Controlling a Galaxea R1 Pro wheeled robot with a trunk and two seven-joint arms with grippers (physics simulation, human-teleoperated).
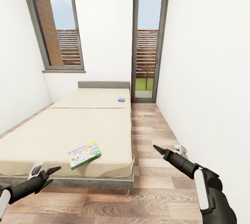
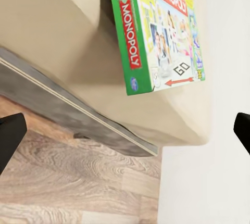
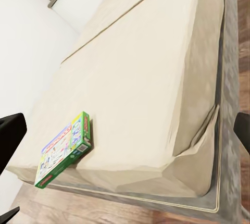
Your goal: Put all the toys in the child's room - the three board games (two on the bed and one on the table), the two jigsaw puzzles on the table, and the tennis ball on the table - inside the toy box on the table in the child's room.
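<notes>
A white-green board game (image 1: pixel 84 155) lies flat on the beige bed (image 1: pixel 69 130) near its foot corner; it also shows in the left wrist view (image 2: pixel 159 31) and the right wrist view (image 3: pixel 65 148). A small blue board game (image 1: pixel 121 99) rests far off by the headboard. My left gripper (image 1: pixel 52 175) hangs open just before the bed's foot edge, below and left of the white-green box. My right gripper (image 1: pixel 159 150) is open over the floor, right of the bed, holding nothing. The table, toy box, jigsaw puzzles and tennis ball are out of view.
A strip of wooden floor (image 1: pixel 149 137) runs between the bed and the white right wall. A small white part of my right arm shows in front of that wall. A glass door (image 1: pixel 146 40) and a window (image 1: pixel 57 22) stand at the back.
</notes>
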